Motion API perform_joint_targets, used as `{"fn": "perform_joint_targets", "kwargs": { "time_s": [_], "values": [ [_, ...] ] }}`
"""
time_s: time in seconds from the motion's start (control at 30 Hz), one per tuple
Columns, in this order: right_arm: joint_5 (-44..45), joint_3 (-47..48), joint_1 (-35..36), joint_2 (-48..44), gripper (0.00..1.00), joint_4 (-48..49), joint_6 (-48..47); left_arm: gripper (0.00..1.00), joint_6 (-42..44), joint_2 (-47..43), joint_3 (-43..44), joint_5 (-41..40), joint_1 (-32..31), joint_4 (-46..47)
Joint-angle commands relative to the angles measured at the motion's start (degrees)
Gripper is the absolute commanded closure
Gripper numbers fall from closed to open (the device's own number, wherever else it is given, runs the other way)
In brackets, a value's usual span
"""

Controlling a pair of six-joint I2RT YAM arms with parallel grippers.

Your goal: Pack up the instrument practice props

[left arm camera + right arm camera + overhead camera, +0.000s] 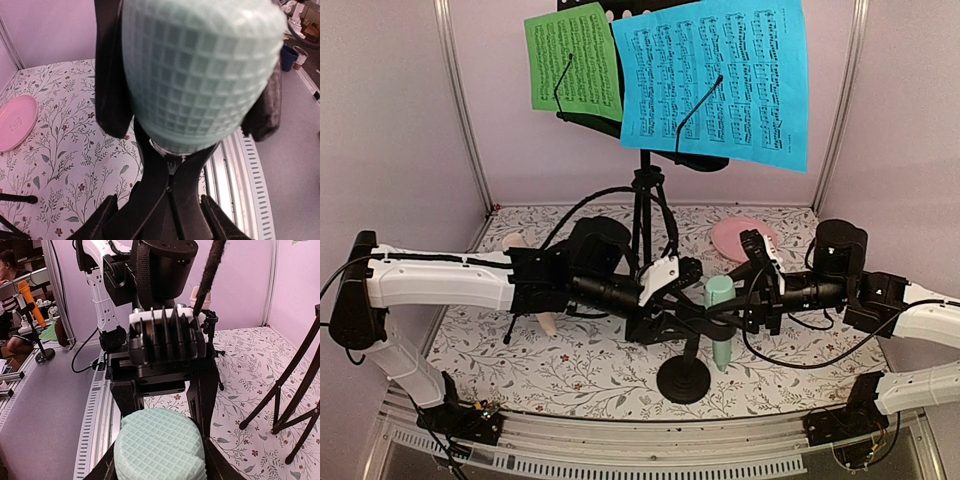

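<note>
The mint microphone [720, 300] stands in a black mic holder [682, 380] at the table's middle front. My right gripper [738, 300] is shut on its waffled head [160, 445], a finger on each side. My left gripper [688, 315] reaches in from the left. Its fingers [100, 220] press the sides of the holder's clip [170, 180] under the head [200, 70]. The black tripod music stand [642, 200] stands behind them with the green page [575, 62] and the blue page [720, 80]. The beige microphone [514, 240] sits in its own holder behind my left arm.
The round pink plate [732, 235] lies at the back right and shows in the left wrist view [15, 120]. The stand's tripod legs [295, 385] spread just behind both grippers. Pink walls and metal posts close in the floral table. A slotted rail [620, 465] runs along the near edge.
</note>
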Motion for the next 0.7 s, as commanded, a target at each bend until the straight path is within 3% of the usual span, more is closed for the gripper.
{"fn": "perform_joint_targets", "kwargs": {
  "time_s": [0.0,0.67],
  "values": [
    [-0.51,3.92,0.88,-1.93,0.66,-0.06,1.2,1.0,-0.58,1.23,1.8,-2.84,-0.17,1.38],
    [4.56,13.24,0.88,-1.93,0.68,-1.02,0.08,1.0,-2.13,1.15,1.95,-4.73,-0.18,0.89]
  ]
}}
